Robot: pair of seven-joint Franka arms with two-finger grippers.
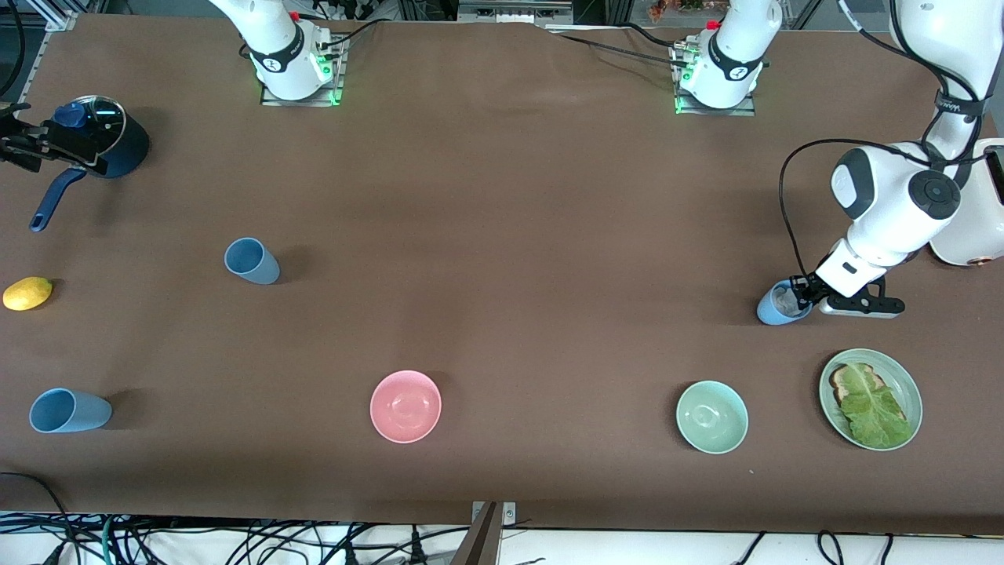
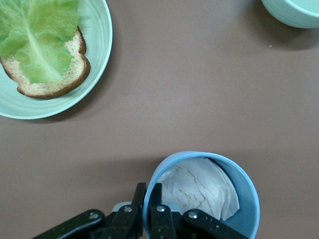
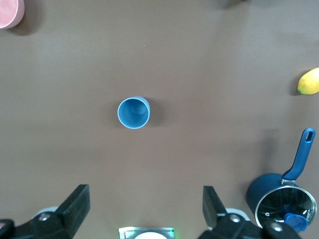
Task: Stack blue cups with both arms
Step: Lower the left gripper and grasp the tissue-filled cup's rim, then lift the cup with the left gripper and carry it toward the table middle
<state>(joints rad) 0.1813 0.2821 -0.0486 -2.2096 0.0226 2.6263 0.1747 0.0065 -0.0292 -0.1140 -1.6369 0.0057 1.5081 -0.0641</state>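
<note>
Cup (image 2: 234, 199) rim pinched between left pincer (image 2: 148, 211) fingers.

Brown table (image 1: 502, 235) carrying everything. Three blue cups standing on it: one (image 1: 252, 260) midway toward right arm's end, one (image 1: 69, 410) nearer front camera at same end, one (image 1: 782, 304) toward left arm's end holding crumpled white paper. Navy pot (image 1: 102, 141) with glass lid and lemon (image 1: 27, 293) sitting at right arm's end. Pink bowl (image 1: 405, 406), mint-green bowl (image 1: 711, 417), green plate (image 1: 910, 384) with bread and lettuce lying along near edge.

Brown table (image 1: 502, 235); tangled cables (image 1: 235, 541) along near edge.
</note>
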